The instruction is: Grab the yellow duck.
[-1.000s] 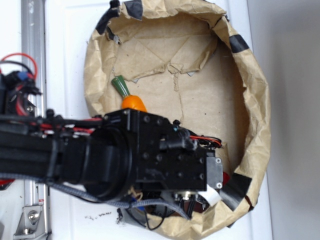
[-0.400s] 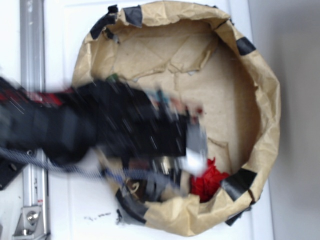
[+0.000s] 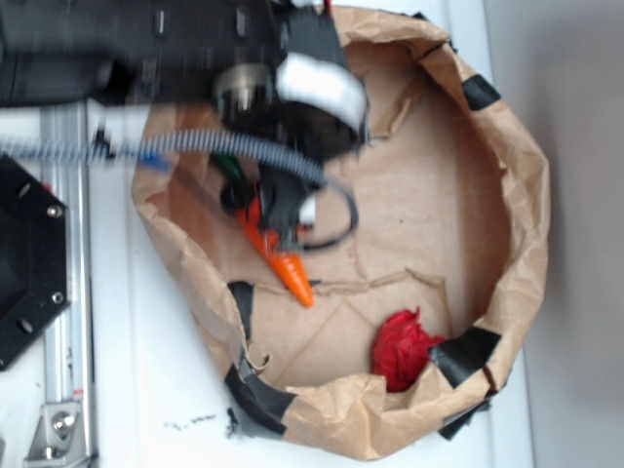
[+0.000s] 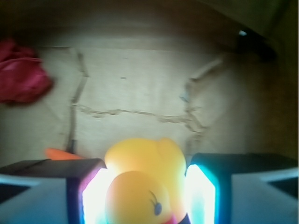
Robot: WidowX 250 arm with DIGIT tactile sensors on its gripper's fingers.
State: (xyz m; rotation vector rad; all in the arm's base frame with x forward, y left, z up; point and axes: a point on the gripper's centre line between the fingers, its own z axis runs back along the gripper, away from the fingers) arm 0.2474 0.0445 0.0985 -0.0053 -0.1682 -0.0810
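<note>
In the wrist view the yellow duck (image 4: 145, 161) sits between my two pads, which press on both of its sides; its head with a dark eye and a bit of red beak faces the camera. My gripper (image 4: 147, 179) is shut on it, above the brown paper floor. From outside, the gripper (image 3: 281, 207) hangs over the left part of the paper basin, and the duck is hidden behind the black fingers and cables.
An orange toy carrot (image 3: 285, 265) with a green top lies just below the gripper, its tip (image 4: 60, 153) peeking out beside the left finger. A wrinkly red lump (image 3: 405, 346) rests near the basin's lower right wall. The crumpled paper rim (image 3: 526, 195) rings everything.
The arm swung from the basin's lower middle to its upper left. That uncovered the red lump and the carrot.
</note>
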